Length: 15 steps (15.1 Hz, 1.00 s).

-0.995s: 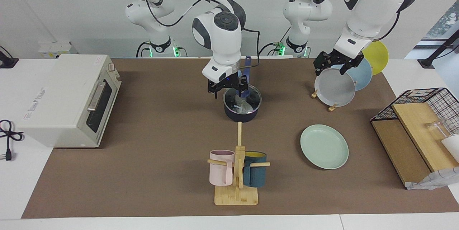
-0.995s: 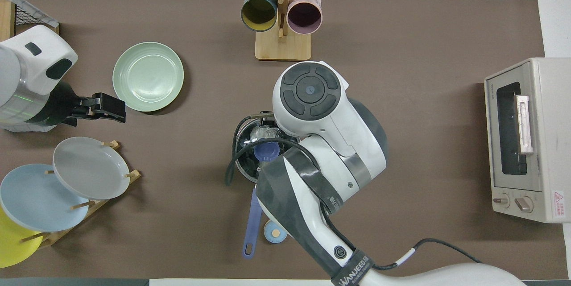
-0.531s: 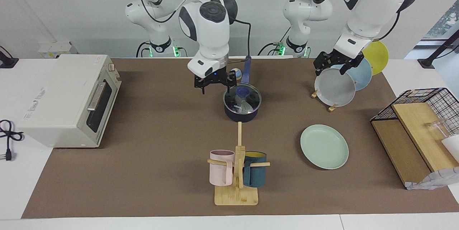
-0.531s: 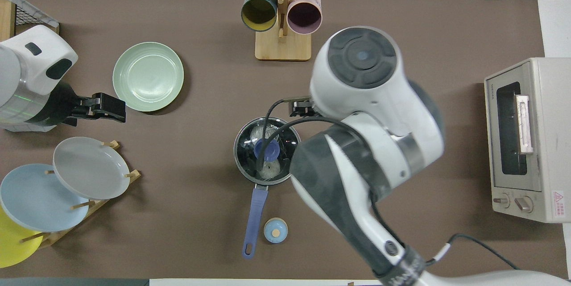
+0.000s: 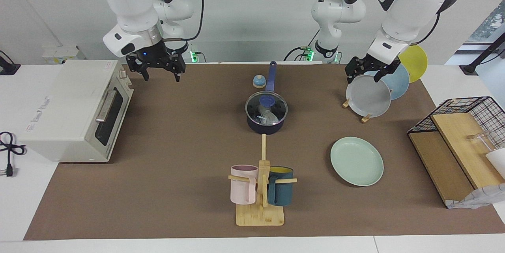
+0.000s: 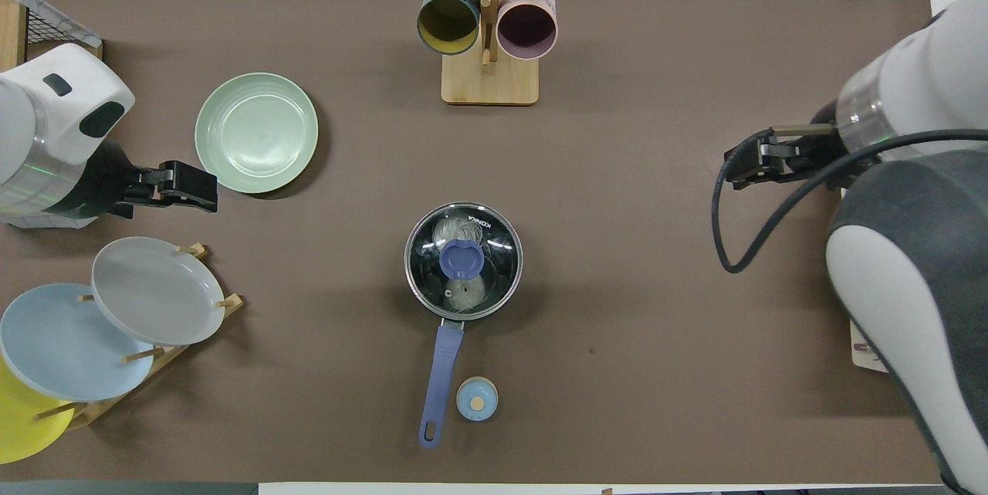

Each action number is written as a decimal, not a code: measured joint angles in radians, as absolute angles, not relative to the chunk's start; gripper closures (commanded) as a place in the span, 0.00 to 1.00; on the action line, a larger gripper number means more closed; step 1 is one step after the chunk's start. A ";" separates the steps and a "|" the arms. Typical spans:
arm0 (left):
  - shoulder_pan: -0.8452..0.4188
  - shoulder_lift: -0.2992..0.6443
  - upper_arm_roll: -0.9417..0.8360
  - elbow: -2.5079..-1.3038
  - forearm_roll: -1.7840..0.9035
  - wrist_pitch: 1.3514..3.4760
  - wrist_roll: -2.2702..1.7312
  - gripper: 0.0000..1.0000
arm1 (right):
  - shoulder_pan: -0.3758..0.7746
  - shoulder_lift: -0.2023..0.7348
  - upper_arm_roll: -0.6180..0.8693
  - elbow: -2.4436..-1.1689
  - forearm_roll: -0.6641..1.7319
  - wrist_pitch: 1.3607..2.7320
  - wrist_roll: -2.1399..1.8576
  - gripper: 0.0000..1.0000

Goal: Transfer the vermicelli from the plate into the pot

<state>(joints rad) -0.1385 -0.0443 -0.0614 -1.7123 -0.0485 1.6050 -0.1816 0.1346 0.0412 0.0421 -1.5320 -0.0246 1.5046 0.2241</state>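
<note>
The dark navy pot [image 5: 266,123] with its long blue handle [image 6: 438,383] stands mid-table under a glass lid with a blue knob [image 6: 461,258]. Through the lid, two whitish vermicelli bundles [image 6: 455,231] [image 5: 268,117] show inside. The mint-green plate [image 5: 357,161] [image 6: 256,132] lies bare toward the left arm's end. My right gripper [image 5: 161,75] [image 6: 732,171] hangs open and holds nothing, over the mat beside the toaster oven. Above the grey plate on the rack, my left gripper [image 5: 363,76] [image 6: 204,190] waits open.
A white toaster oven [image 5: 75,109] stands at the right arm's end. A wooden mug rack [image 5: 260,190] holds a pink and a teal mug. Grey, blue and yellow plates stand in a rack [image 6: 154,356]. A small blue knob-like object [image 6: 477,399] lies by the pot handle. A wire basket [image 5: 469,111] holds boards.
My right gripper has left the lidded pot, risen and swung over toward the toaster oven. The lid stays on the pot. The left arm has not moved.
</note>
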 measured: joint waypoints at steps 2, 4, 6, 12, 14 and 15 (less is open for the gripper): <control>-0.139 -0.044 -0.061 -1.712 -0.049 1.605 -0.182 0.00 | 0.107 0.035 0.043 -1.551 -0.024 1.500 0.215 0.00; -0.139 -0.044 -0.061 -1.712 -0.049 1.605 -0.182 0.00 | 0.094 0.035 0.044 -1.570 -0.023 1.500 0.194 0.00; -0.139 -0.044 -0.061 -1.712 -0.049 1.605 -0.182 0.00 | 0.088 0.031 0.035 -1.593 -0.024 1.505 0.150 0.00; -0.139 -0.044 -0.061 -1.712 -0.049 1.605 -0.182 0.00 | 0.090 -0.015 -0.026 -1.654 -0.025 1.514 0.058 0.00; -0.139 -0.044 -0.061 -1.712 -0.049 1.605 -0.182 0.00 | 0.089 -0.027 -0.030 -1.679 -0.043 1.524 0.054 0.00; -0.139 -0.044 -0.061 -1.712 -0.049 1.605 -0.182 0.00 | 0.089 -0.030 -0.033 -1.684 -0.065 1.532 0.053 0.00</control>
